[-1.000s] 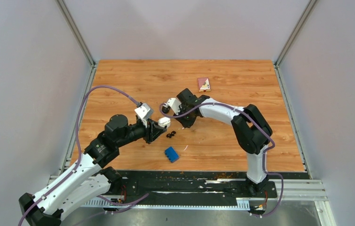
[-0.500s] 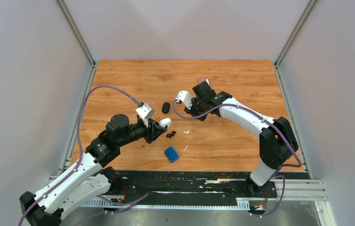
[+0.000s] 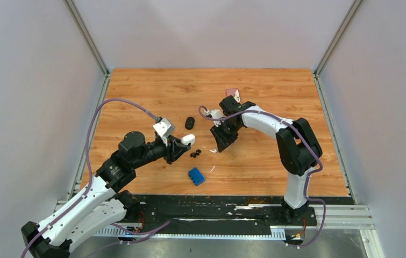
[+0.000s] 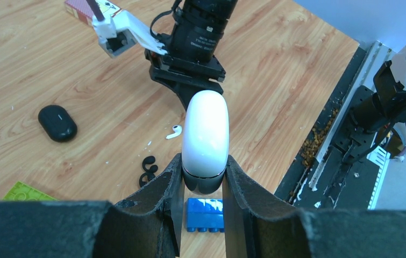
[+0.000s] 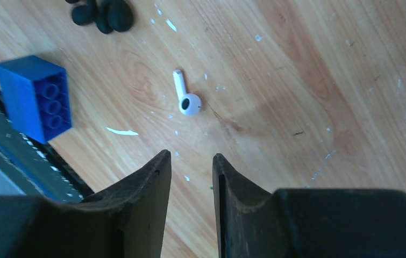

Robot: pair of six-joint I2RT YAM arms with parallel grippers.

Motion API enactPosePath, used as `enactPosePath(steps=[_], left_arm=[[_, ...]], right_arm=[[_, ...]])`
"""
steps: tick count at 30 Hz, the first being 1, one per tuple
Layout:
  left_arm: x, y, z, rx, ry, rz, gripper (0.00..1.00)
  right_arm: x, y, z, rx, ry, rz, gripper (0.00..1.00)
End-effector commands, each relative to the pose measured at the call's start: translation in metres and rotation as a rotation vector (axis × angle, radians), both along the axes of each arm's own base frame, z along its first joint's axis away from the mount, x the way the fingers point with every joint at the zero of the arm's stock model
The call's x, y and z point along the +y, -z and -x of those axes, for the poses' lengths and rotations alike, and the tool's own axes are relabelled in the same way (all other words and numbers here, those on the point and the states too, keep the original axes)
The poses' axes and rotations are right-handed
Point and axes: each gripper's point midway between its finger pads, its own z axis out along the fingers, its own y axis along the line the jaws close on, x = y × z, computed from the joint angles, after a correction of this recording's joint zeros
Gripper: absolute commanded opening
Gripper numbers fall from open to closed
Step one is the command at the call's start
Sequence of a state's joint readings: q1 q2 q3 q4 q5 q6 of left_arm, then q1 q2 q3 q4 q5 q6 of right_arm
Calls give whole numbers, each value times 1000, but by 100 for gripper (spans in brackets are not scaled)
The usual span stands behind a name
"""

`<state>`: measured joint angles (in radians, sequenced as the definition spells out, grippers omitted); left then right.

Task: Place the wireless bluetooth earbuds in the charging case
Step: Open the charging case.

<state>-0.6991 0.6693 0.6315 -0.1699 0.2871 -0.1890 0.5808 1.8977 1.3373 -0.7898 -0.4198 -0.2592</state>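
White stemmed bud lies flat on wood surface, right of black bud pair. Only one white bud in sight.

Right end effector hangs over it, fingers slightly parted, empty. Left end effector clenched on white charging case, held off surface, lid looks closed.

Tip imo: drop straight down, pinch bud head not stem. Case probably needs opening first.

Black case sits on far side of buds.

No readable writing; pink card print too small.

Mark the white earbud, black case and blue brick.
white earbud (image 5: 185, 97): right wrist view, where stem meets head.
black case (image 4: 57, 122): left wrist view, middle of its top.
blue brick (image 5: 33, 97): right wrist view, plain side face.
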Motion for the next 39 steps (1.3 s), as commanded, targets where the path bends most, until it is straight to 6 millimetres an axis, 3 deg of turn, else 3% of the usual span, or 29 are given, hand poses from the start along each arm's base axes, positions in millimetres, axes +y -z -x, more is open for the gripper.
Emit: enactPosePath(steps=[1, 5, 8, 11, 15, 18, 24, 27, 31, 34, 39], left_arm=[[-1, -14, 3, -35, 13, 29, 0], [1, -13, 2, -36, 0, 25, 0], [1, -12, 3, -41, 6, 22, 0], [-4, -10, 9, -66, 68, 17, 0], [-18, -9, 33, -137, 253, 46, 0], [-25, 0, 42, -154, 338, 44, 0], [-43, 10, 50, -137, 470, 59, 0], [-53, 15, 49, -118, 514, 81, 0], [-64, 11, 47, -126, 554, 135, 0], [-69, 4, 43, -152, 549, 179, 0], [-73, 1, 41, -164, 555, 203, 0]], right_arm=[[23, -20, 1, 94, 94, -68, 38], [28, -9, 3, 117, 105, -66, 41], [26, -19, -6, 71, 105, -79, 40], [20, -49, -19, -22, 98, -138, 39], [1, -105, -26, -172, 12, -255, 38], [-10, -141, -10, -260, -132, -327, 39], [-19, -215, 52, -382, -449, -516, 43], [-20, -234, 82, -395, -564, -609, 48], [-15, -247, 98, -422, -624, -661, 66], [-1, -246, 111, -439, -712, -623, 69], [18, -232, 100, -405, -657, -564, 70]])
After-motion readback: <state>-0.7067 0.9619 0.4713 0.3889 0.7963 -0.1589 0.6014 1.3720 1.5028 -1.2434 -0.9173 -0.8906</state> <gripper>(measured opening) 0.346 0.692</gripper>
